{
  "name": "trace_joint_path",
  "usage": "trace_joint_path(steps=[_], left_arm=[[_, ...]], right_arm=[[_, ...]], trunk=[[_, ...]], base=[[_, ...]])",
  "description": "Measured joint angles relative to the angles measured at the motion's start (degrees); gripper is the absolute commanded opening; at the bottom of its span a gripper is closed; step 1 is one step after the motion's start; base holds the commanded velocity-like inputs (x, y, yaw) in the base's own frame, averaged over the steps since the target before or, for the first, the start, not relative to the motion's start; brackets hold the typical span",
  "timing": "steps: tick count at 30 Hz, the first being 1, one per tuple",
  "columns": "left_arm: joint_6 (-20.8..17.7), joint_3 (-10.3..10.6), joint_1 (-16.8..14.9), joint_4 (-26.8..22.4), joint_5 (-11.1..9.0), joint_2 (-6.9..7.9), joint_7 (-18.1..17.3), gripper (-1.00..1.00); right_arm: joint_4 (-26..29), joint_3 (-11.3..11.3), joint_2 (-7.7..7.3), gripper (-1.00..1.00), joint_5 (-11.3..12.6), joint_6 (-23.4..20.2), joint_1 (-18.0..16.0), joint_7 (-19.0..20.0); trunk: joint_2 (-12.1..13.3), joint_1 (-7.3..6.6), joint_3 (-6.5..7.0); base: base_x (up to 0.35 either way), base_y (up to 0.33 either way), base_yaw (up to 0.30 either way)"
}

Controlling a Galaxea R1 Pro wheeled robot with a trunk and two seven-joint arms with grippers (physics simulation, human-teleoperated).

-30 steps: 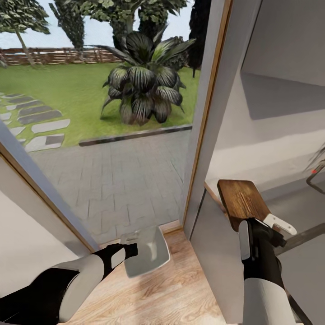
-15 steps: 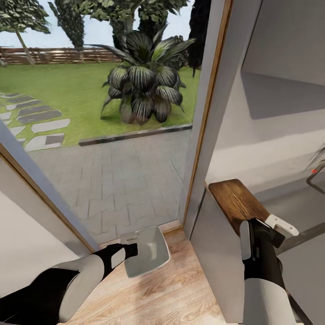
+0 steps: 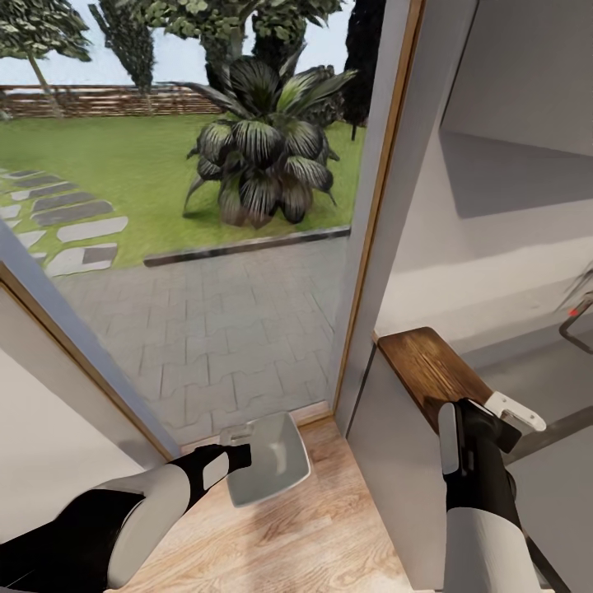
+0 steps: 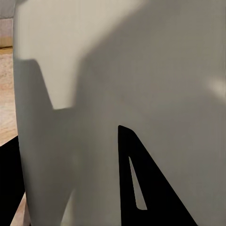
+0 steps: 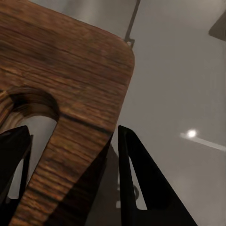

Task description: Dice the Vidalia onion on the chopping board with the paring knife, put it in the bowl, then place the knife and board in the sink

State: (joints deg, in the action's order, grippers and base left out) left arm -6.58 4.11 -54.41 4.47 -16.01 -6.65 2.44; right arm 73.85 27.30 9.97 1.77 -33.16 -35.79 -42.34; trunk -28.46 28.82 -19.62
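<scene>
My left gripper (image 3: 240,455) is shut on the rim of the glossy white bowl (image 3: 270,461), held low over the wooden floor. In the left wrist view the bowl (image 4: 117,70) fills the space against one black finger (image 4: 141,188). My right gripper (image 3: 476,409) is shut on the brown wooden chopping board (image 3: 428,371), which lies nearly flat over the end of the grey countertop (image 3: 548,383). In the right wrist view the board (image 5: 66,80) sits between the fingers at its handle slot (image 5: 33,106). The onion and the paring knife are out of view.
A glass door with a wood frame (image 3: 375,214) stands straight ahead, with paving and a garden plant (image 3: 263,156) outside. The cabinet's grey end panel (image 3: 395,469) drops to the wooden floor (image 3: 288,543). A tap's bend with a red knob (image 3: 576,317) shows at the right edge.
The chopping board has tipped from a raised angle to nearly flat, its far end now farther left over the counter's end. The left arm and the bowl have stayed still.
</scene>
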Motion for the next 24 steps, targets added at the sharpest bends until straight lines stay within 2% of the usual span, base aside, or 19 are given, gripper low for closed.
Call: trace_joint_path(steps=[24], left_arm=[[0.0, 0.0, 0.0, 0.0, 0.0, -0.17, 0.0, -1.00]], right_arm=[[-1.0, 0.2, 0.00, -1.00, 0.0, -0.7, 0.0, -0.1]], trunk=[[0.0, 0.01, 1.81]], base=[[0.000, 0.000, -0.074]])
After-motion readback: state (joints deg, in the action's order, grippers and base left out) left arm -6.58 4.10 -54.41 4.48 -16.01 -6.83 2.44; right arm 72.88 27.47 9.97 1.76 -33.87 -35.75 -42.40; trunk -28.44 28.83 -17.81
